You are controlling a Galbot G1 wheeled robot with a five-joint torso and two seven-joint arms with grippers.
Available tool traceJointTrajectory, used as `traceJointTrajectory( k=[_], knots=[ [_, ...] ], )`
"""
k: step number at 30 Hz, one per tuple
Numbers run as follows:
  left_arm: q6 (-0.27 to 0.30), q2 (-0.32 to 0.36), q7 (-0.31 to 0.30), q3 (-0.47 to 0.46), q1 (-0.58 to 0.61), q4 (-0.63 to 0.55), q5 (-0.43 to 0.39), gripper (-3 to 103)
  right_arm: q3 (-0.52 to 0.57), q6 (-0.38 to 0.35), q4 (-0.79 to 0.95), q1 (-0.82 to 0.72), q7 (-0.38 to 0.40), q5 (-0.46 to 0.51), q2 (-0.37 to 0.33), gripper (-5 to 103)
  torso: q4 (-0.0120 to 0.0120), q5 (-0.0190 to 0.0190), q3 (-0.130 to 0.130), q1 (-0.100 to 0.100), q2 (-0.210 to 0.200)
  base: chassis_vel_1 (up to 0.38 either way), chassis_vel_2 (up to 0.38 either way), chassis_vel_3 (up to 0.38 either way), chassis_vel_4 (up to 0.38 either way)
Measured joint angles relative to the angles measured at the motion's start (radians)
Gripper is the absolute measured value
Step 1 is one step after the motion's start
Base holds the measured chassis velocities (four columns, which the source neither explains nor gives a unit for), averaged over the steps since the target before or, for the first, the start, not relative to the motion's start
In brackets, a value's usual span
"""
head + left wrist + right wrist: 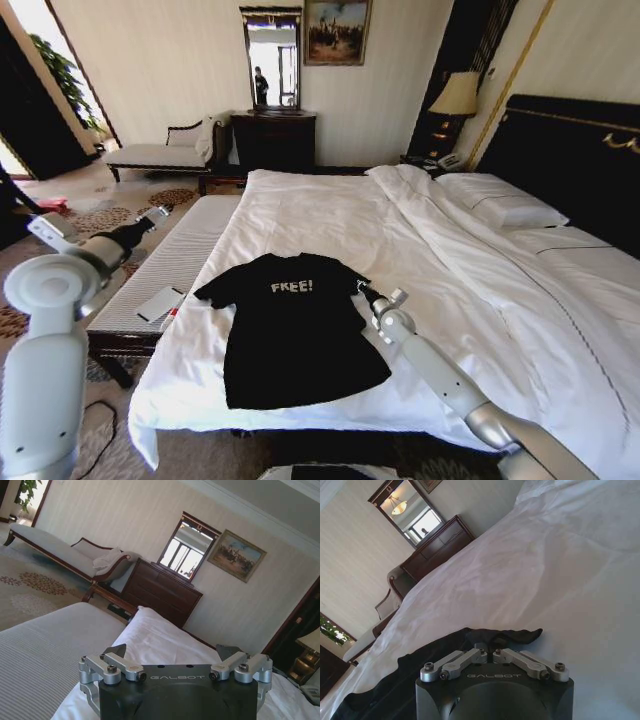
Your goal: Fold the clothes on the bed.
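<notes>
Off to the left, left gripper point(160, 213) raised above the striped bench point(180, 262) beside the bed point(330, 215), fingers point(115, 651) spread wide, released, grasping nothing. Centre stage, black T-shirt point(295, 335) flat near the foot of the bed, "FREE!" facing up. On the right, right gripper point(361, 290) clenched on the shirt's sleeve edge.

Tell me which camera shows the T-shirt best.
The head view: the whole T-shirt lies flat on the bed. The right wrist view catches just a bunched sleeve edge at the right pincer; the left wrist view none.
</notes>
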Motion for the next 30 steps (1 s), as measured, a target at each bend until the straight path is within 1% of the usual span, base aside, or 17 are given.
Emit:
traceJointTrajectory(
  k=[3, 10, 13, 17, 20, 21, 23, 24, 27, 28, 29, 30],
  knots=[
    [0.000, -0.012, 0.003, 0.020, -0.009, 0.016, 0.027, 100, 0.009, 0.001, -0.004, 0.004, 0.015, -0.013, 0.000, 0, -0.0001, 0.0000, 0.000, 0.000, 0.000, 0.000, 0.000, 0.000, 0.000],
    [0.000, -0.017, 0.007, 0.036, -0.025, 0.033, 0.041, 100, 0.018, 0.001, 0.008, 0.021, 0.027, -0.036, -0.017, 0, 0.0000, 0.0001, 0.000, 0.000, 0.000, 0.000, 0.000, 0.000, 0.000],
    [0.000, -0.020, 0.009, 0.037, -0.025, 0.035, 0.046, 100, 0.007, -0.011, 0.008, 0.034, 0.043, -0.053, -0.032, 0, 0.0000, 0.0000, 0.000, 0.000, 0.000, 0.000, 0.000, 0.000, 0.000],
    [-0.002, -0.024, 0.022, 0.031, -0.008, 0.035, 0.060, 100, -0.039, -0.059, -0.004, 0.067, 0.091, -0.078, -0.067, 0, -0.0003, 0.0000, 0.000, 0.000, 0.000, 0.000, 0.000, 0.000, 0.000],
    [-0.002, -0.025, 0.027, 0.025, 0.001, 0.033, 0.065, 100, -0.054, -0.067, -0.009, 0.079, 0.102, -0.081, -0.073, 0, -0.0003, 0.0000, 0.000, 0.000, 0.000, 0.000, 0.000, 0.000, 0.000],
    [-0.003, -0.026, 0.029, 0.021, 0.007, 0.031, 0.067, 100, -0.065, -0.070, -0.013, 0.088, 0.108, -0.084, -0.074, -3, -0.0001, 0.0000, 0.000, 0.000, 0.000, 0.000, 0.000, 0.000, 0.000],
    [-0.003, -0.027, 0.031, 0.013, 0.018, 0.028, 0.069, 100, -0.081, -0.071, -0.014, 0.101, 0.111, -0.085, -0.074, 7, -0.0003, -0.0001, 0.000, 0.000, 0.000, 0.000, 0.000, 0.000, 0.000],
    [-0.003, -0.027, 0.031, 0.013, 0.018, 0.028, 0.069, 100, -0.081, -0.071, -0.014, 0.101, 0.111, -0.085, -0.074, 7, -0.0003, -0.0001, 0.000, 0.000, 0.000, 0.000, 0.000, 0.000, 0.000],
    [-0.004, -0.028, 0.032, 0.004, 0.031, 0.024, 0.070, 100, -0.098, -0.070, -0.003, 0.114, 0.113, -0.085, -0.068, 22, -0.0001, -0.0001, 0.000, 0.000, 0.000, 0.000, 0.000, 0.000, 0.000],
    [-0.004, -0.028, 0.033, 0.002, 0.034, 0.023, 0.071, 100, -0.102, -0.070, -0.003, 0.118, 0.116, -0.086, -0.066, 22, 0.0000, -0.0001, 0.000, 0.000, 0.000, 0.000, 0.000, 0.000, 0.000],
    [-0.004, -0.028, 0.033, 0.000, 0.036, 0.022, 0.071, 100, -0.107, -0.070, -0.004, 0.121, 0.119, -0.088, -0.065, 27, 0.0000, -0.0001, 0.000, 0.000, 0.000, 0.000, 0.000, 0.000, 0.000],
    [-0.004, -0.028, 0.033, 0.000, 0.036, 0.022, 0.071, 100, -0.107, -0.070, -0.004, 0.121, 0.119, -0.088, -0.065, 27, 0.0000, -0.0001, 0.000, 0.000, 0.000, 0.000, 0.000, 0.000, 0.000]
  ],
)
